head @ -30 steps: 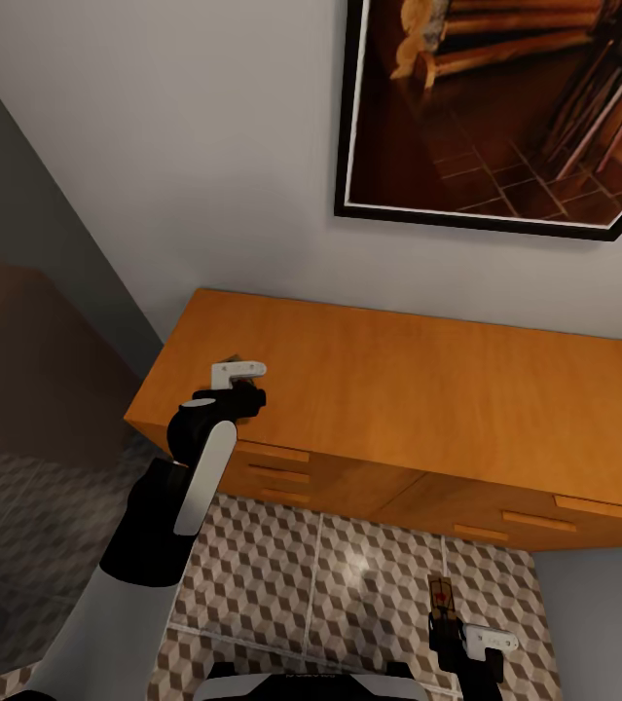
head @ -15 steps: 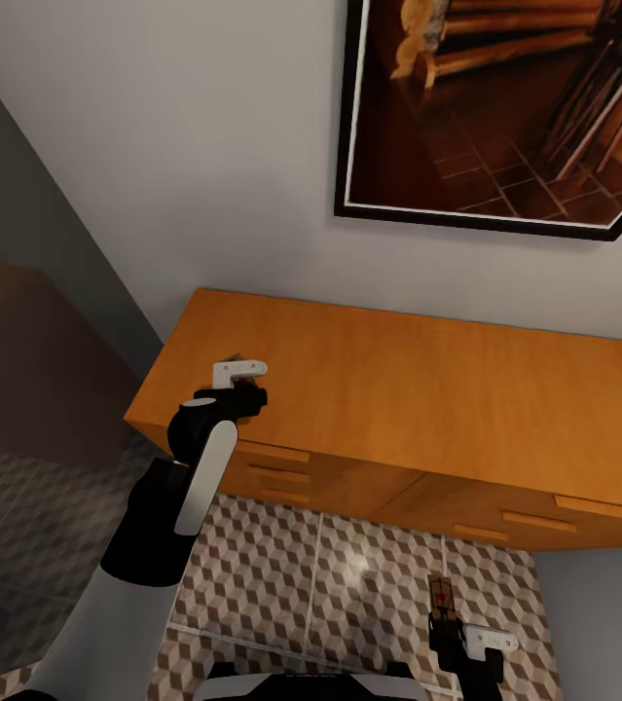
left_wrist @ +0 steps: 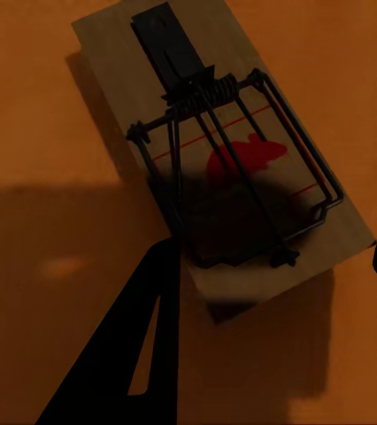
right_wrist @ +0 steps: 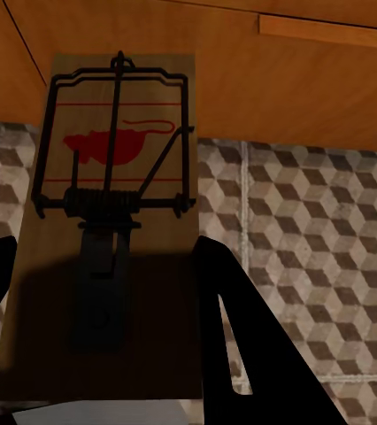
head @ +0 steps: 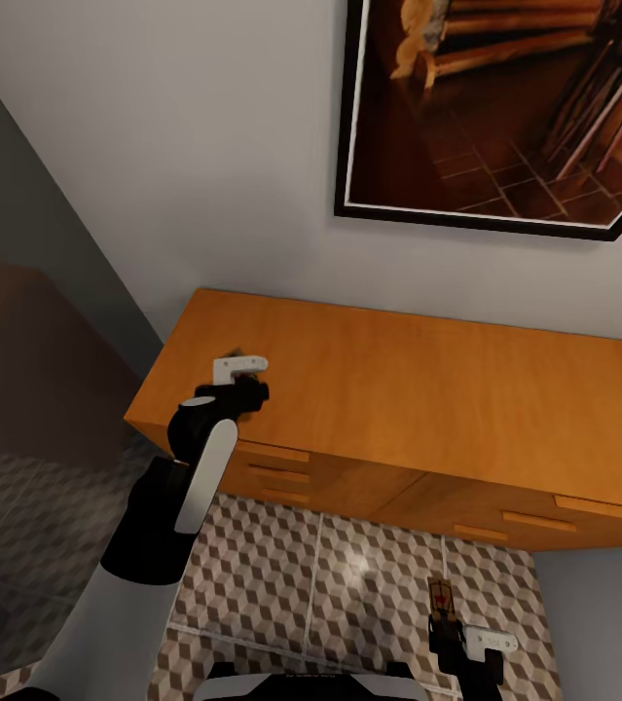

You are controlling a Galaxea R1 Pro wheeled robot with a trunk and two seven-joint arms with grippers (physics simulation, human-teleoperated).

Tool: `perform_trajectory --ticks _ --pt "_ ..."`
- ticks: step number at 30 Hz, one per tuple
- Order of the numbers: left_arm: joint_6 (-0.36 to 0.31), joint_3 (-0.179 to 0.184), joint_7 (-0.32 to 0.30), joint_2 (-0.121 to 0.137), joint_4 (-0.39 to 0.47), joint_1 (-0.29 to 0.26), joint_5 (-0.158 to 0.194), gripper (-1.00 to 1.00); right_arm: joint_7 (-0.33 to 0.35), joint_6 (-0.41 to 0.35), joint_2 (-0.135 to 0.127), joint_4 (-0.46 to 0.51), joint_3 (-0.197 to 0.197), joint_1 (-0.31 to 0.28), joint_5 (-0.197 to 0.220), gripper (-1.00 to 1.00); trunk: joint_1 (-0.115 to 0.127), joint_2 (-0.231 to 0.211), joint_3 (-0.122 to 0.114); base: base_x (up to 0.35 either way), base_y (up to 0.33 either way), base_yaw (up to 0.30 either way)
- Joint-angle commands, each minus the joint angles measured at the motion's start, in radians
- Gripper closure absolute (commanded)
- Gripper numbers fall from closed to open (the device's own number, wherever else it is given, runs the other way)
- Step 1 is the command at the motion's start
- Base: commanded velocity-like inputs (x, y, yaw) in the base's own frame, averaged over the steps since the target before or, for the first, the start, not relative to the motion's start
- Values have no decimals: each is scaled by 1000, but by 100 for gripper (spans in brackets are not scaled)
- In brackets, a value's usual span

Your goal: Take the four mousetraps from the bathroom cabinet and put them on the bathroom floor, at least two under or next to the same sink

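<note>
At the bottom right of the head view your right gripper (head: 444,623) hangs low over the bathroom floor (head: 349,574), its cube-patterned tiles running across the lower middle of the frame. It is clenched on a mousetrap (head: 440,596), which sticks up and forward from the fingers toward the cabinet front. In the right wrist view that held mousetrap (right_wrist: 109,230) fills the left half of the frame, the red mouse mark and wire bail at its far end, with the two dark fingers (right_wrist: 233,336) at either side of the board's near end and the tiled floor (right_wrist: 330,239) and orange cabinet front beyond. Farther up, at centre left of the head view, your left gripper (head: 242,382) sits above the left end of the cabinet (head: 427,389) top, near its front edge. In the left wrist view a second mousetrap (left_wrist: 219,150) lies flat on the orange top, tilted diagonally from upper left to lower right of the frame, its spring and wire bail over the red mark. The left gripper (left_wrist: 277,266) is spread wide there: one dark finger (left_wrist: 144,345) rises from the lower left beside the board's near corner and the tip of the other shows at the right edge, so nothing is grasped. Beyond the cabinet, the pale wall carries a black-framed picture (head: 505,107) in the upper right.
</note>
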State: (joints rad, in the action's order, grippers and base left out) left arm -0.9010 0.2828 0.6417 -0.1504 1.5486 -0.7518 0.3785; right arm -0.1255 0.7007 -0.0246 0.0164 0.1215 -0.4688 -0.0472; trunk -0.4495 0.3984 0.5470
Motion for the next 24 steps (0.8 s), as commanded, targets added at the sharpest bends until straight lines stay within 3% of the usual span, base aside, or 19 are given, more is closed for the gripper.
perform_trajectory --ticks 1,5,9,11,15,24 --pt "9 1 10 0 1 -2 8 100 -2 3 0 -1 6 -1 -3 100 -1 2 1 0 0 0" --pt "66 1 9 1 0 -3 -16 100 -2 3 0 -1 6 -1 -3 100 -1 2 1 0 0 0" --pt "108 2 6 1 -1 -3 -149 100 -2 3 0 -1 6 -1 -3 100 -1 2 1 0 0 0" --pt "114 8 -3 3 -1 -3 -190 100 -2 3 0 -1 6 -1 -3 100 -1 2 1 0 0 0" --pt "118 22 -47 6 -1 -3 -214 100 -2 3 0 -1 6 -1 -3 100 -1 2 1 0 0 0" --pt "120 31 -66 16 -1 -3 -222 100 -2 3 0 -1 6 -1 -3 100 -1 2 1 -155 39 0"
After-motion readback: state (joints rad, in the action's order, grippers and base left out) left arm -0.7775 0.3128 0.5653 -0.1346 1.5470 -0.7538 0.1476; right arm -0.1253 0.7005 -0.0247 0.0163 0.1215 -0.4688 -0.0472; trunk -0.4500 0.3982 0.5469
